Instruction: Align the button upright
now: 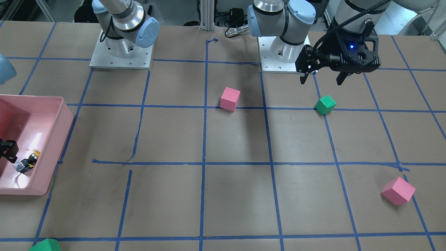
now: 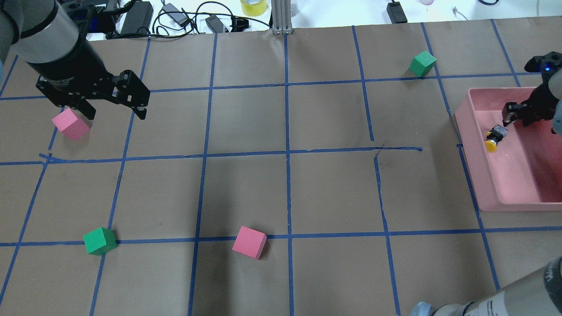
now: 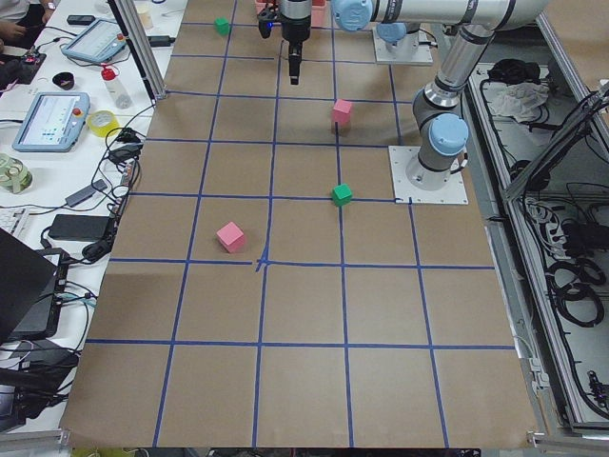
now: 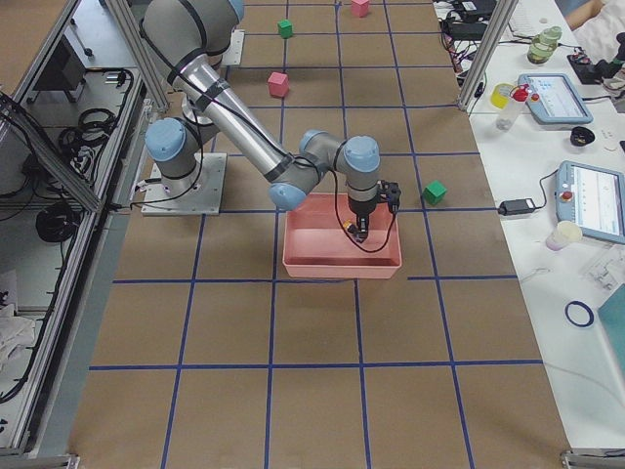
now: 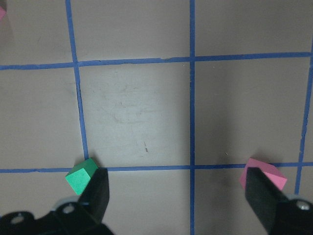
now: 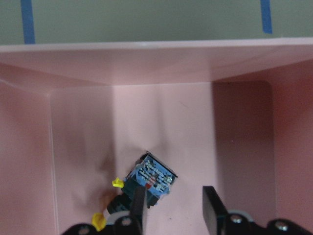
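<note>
The button lies on its side on the floor of the pink bin, blue-grey base towards the wrist camera, yellow cap low at the left. My right gripper is partly open above the bin. One finger overlaps the button's body, and the other finger is apart from it. In the overhead view the button lies just off the right gripper. My left gripper is open and empty, high over a pink cube.
The bin's walls stand around the button. On the table lie a second pink cube, a green cube and another green cube beyond the bin. Cables and tape lie past the far edge.
</note>
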